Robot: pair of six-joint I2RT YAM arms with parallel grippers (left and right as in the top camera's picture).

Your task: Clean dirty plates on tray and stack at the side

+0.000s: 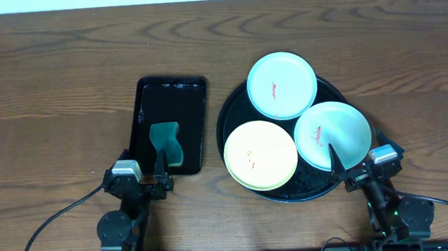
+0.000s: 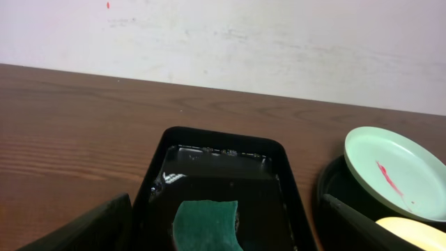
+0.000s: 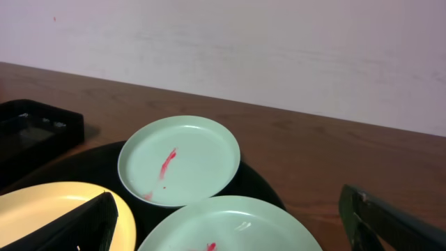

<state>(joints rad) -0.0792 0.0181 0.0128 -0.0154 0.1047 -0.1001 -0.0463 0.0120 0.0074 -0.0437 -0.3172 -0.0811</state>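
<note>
The round black tray holds three plates. A mint-blue plate with a red smear lies at the back. A second mint-blue plate with a red smear lies at the right. A pale yellow plate with faint red marks lies at the front left. My right gripper is open and empty at the tray's front right edge, over the near mint-blue plate. My left gripper is open and empty at the near end of the rectangular tray. The back plate and yellow plate show in the right wrist view.
A smaller rectangular black tray with a wet bottom sits left of the round tray and holds a green sponge, which also shows in the left wrist view. Wood table stretches left and behind. A pale wall stands beyond the table.
</note>
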